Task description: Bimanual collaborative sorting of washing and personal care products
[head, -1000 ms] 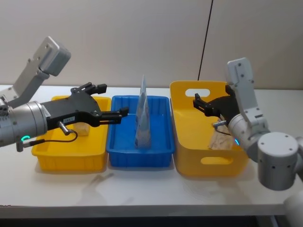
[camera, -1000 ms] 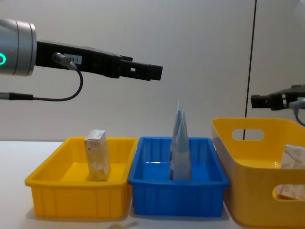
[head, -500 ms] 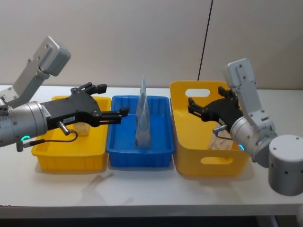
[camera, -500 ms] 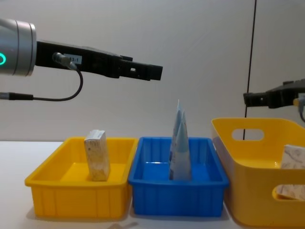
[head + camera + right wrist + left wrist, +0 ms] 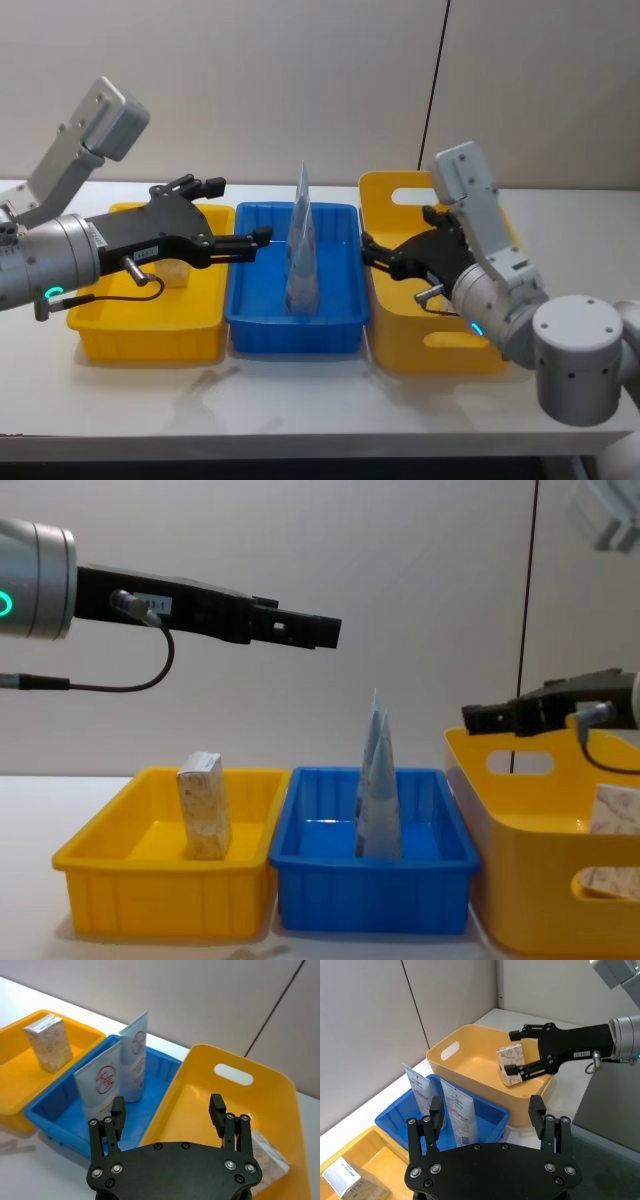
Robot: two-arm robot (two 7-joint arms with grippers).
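In the chest view, the marbled-print pack [image 5: 618, 820] is cut off by the picture edge at 3 o'clock, and the wall of the large yellow bin [image 5: 520, 860] covers its lower part. In the head view, the left gripper [image 5: 245, 209] crosses the beige block pack [image 5: 174, 273] at 9 o'clock, concealing its top. The pale blue pouches [image 5: 378, 790] overlap in the chest view, so the rear one is largely concealed.

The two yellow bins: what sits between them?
A blue bin holding upright pale blue pouches, as the head view shows.
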